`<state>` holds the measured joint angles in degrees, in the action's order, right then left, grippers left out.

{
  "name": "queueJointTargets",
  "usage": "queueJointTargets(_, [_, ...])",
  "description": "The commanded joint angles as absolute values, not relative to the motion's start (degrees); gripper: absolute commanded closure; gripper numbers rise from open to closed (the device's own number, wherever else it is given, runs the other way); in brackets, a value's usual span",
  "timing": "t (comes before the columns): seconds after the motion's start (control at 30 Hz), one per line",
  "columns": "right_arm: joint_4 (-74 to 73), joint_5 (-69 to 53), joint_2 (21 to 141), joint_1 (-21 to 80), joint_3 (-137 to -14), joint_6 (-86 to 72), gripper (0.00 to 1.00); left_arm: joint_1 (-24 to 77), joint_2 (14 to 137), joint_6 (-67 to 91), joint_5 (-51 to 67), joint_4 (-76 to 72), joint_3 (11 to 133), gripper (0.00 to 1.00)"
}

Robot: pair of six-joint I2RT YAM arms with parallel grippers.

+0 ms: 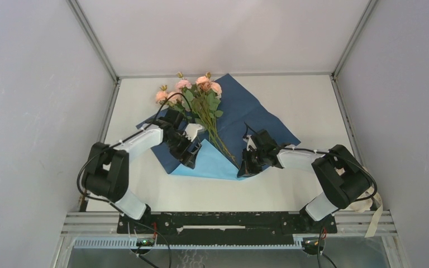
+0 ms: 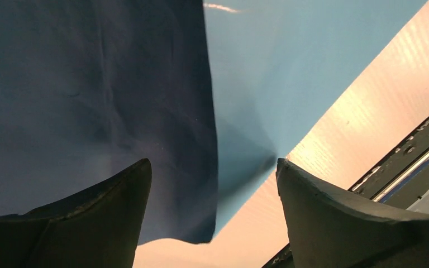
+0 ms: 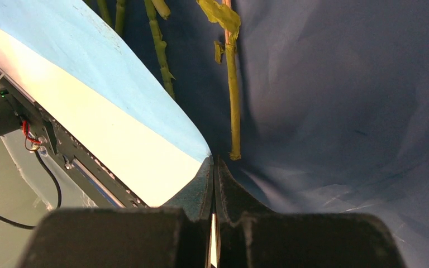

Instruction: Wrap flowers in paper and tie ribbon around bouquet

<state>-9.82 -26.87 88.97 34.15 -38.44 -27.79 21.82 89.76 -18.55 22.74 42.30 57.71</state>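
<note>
Two arms reach over the paper (image 1: 257, 111), which lies navy face up on the table (image 1: 313, 95). Its 6 o'clock flap is folded over, showing light blue. The flowers (image 1: 201, 92) lie on it, blooms at 11 o'clock and stems running toward 5 o'clock. The left gripper (image 1: 189, 155) stands over the paper's 8 o'clock edge, jaws wide apart with nothing between them. The right gripper (image 1: 244, 167), at the paper's 5 o'clock, is pinched tight on the end of the fold, just beside a stem tip. The ribbon (image 1: 376, 219) hangs off the table's 4 o'clock corner.
</note>
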Motion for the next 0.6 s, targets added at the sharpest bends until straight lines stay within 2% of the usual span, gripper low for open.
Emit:
queueJointTargets(0.0, [-8.0,-26.4,88.4,33.9,-39.1,-28.8,0.96,21.7,93.1,-21.7,25.8,40.8,57.0,0.14])
queueJointTargets(0.07, [-8.2,-26.2,88.2,33.8,-39.1,-28.6,0.96,21.7,93.9,-22.6,29.3,42.0,57.1,0.18])
queueJointTargets(0.13, [-8.3,-26.0,88.0,33.6,-39.1,-28.6,0.96,21.7,94.2,-23.7,33.4,43.4,57.3,0.30])
queueJointTargets(0.27, [-8.3,-25.8,87.5,32.9,-39.2,-28.7,0.95,21.7,94.5,-24.1,36.4,44.8,58.2,0.74])
queueJointTargets(0.33, [-9.4,-24.8,87.2,32.9,-39.6,-28.7,0.92,21.6,94.8,-23.5,36.2,44.3,58.4,0.93])
queueJointTargets(0.37, [-10.0,-24.1,86.9,33.1,-39.9,-28.6,0.89,21.6,95.1,-22.7,35.4,43.7,58.3,0.99])
queueJointTargets(0.57, [-17.6,-13.6,80.0,35.6,-41.7,-29.5,0.64,20.7,100.6,-17.0,29.3,41.2,59.3,1.00])
